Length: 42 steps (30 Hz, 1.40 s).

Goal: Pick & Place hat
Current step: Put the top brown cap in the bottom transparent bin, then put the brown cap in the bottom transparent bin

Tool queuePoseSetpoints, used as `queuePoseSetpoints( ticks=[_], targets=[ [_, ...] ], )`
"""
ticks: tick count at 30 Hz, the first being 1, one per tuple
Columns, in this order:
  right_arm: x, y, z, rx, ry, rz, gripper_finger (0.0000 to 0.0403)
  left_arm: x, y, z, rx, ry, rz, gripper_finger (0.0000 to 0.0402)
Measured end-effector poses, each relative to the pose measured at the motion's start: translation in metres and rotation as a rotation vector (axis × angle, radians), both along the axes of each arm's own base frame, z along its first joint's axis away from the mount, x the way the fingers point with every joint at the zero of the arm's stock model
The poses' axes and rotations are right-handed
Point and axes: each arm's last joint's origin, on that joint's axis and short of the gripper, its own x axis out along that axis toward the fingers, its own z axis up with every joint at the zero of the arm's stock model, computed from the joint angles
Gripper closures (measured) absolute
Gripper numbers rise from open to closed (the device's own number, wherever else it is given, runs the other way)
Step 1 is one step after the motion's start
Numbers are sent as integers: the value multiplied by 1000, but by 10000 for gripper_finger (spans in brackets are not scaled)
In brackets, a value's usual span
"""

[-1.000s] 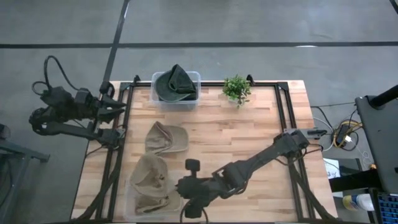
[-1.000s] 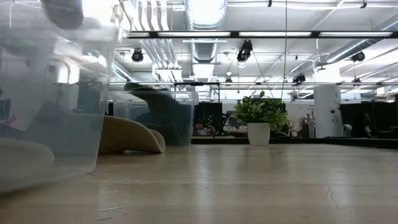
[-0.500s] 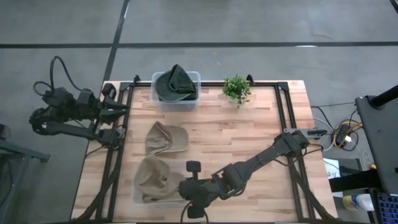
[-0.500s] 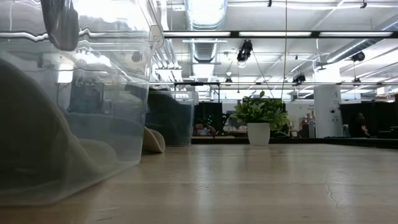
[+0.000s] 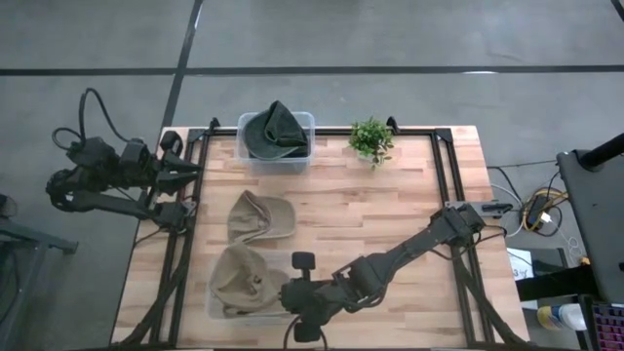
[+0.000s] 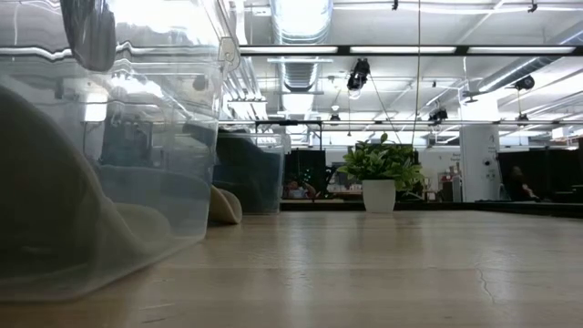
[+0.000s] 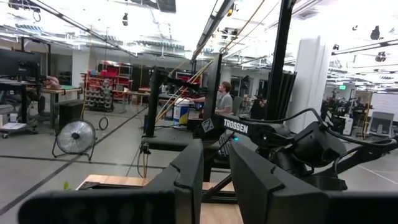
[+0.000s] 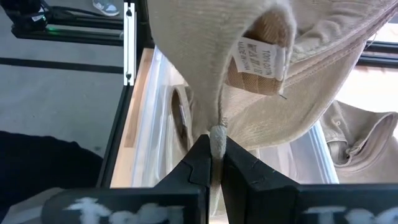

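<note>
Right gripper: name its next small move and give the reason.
Probably open and let the hat go. The right gripper is shut on the beige hat, pinching its edge, and the hat hangs right above the clear bin near the table's front left. The left gripper waits off the table's left edge.

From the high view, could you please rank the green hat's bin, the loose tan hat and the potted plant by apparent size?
1. Green hat's bin
2. Loose tan hat, slightly smaller, nearly alike
3. Potted plant, clearly smallest
</note>
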Motion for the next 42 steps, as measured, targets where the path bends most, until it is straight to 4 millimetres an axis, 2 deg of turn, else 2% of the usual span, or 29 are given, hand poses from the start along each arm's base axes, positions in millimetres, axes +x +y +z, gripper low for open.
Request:
queuePoseSetpoints(
  ticks=[20, 23, 29, 34, 38, 42],
  targets=[
    [-1, 2, 2, 6, -9, 17, 384, 0, 0, 0, -11, 6, -5, 328],
    [-1, 3, 1, 18, -1, 33, 353, 0, 0, -1, -11, 7, -5, 328],
    [-1, 4, -1, 26, 6, 34, 249, 0, 0, -1, -11, 8, -4, 328],
    [-3, 7, 12, -16, -52, 91, 184, 0, 0, -1, -10, 10, -4, 328],
    [-11, 12, 32, -54, -128, 149, 165, 0, 0, -2, -18, 23, -6, 328],
    [-24, 16, 50, -81, -175, 192, 175, 1, 0, -5, -17, 50, -7, 328]
  ],
)
